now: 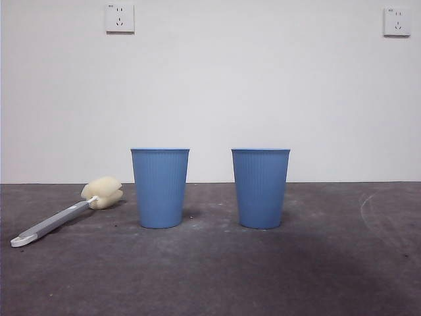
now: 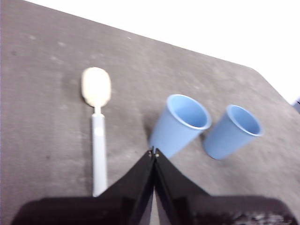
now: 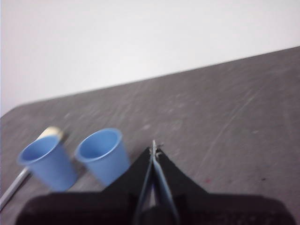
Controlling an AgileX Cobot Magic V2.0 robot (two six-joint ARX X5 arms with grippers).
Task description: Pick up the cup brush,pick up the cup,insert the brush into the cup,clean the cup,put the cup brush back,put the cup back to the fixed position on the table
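Note:
The cup brush (image 1: 62,217) lies on the table (image 1: 210,276) at the left, cream sponge head (image 1: 102,192) toward the wall. Two alike blue cups stand upright side by side: the left cup (image 1: 160,187) beside the sponge, the right cup (image 1: 260,187) about a cup's width away. My left gripper (image 2: 153,152) is shut and empty, hanging above the table near the brush (image 2: 97,140) and the left cup (image 2: 180,124). My right gripper (image 3: 153,151) is shut and empty too, beside the right cup (image 3: 103,154). No arm shows in the front view.
A white wall runs behind the table's far edge, with two sockets (image 1: 120,18) (image 1: 396,21) high up. A pale curved mark (image 1: 365,204) lies on the table at the right.

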